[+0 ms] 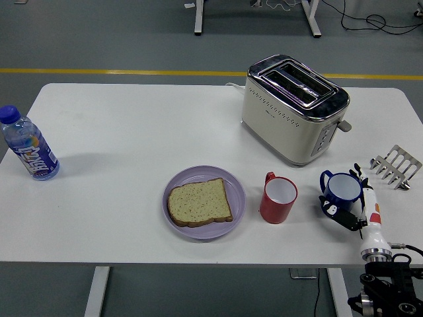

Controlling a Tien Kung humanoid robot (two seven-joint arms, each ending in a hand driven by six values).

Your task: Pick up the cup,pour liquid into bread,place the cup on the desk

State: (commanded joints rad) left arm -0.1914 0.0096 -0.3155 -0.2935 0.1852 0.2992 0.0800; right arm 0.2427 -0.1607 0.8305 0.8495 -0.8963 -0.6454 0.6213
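A blue cup [340,189] stands on the white table [132,132] at the right, near the front edge. My right hand [348,193] comes up from the lower right corner and wraps the cup's right side, thumb at its front wall and fingers behind it, so it is shut on the cup. A red cup [277,199], empty inside, stands to the left of the blue one. A slice of bread [198,202] lies flat on a lilac plate [238,198] left of the red cup. My left hand is out of view.
A cream toaster [294,109] stands behind the cups. A metal toast rack [395,166] sits at the right edge, close behind my hand. A water bottle [30,148] with a blue cap stands at the far left.
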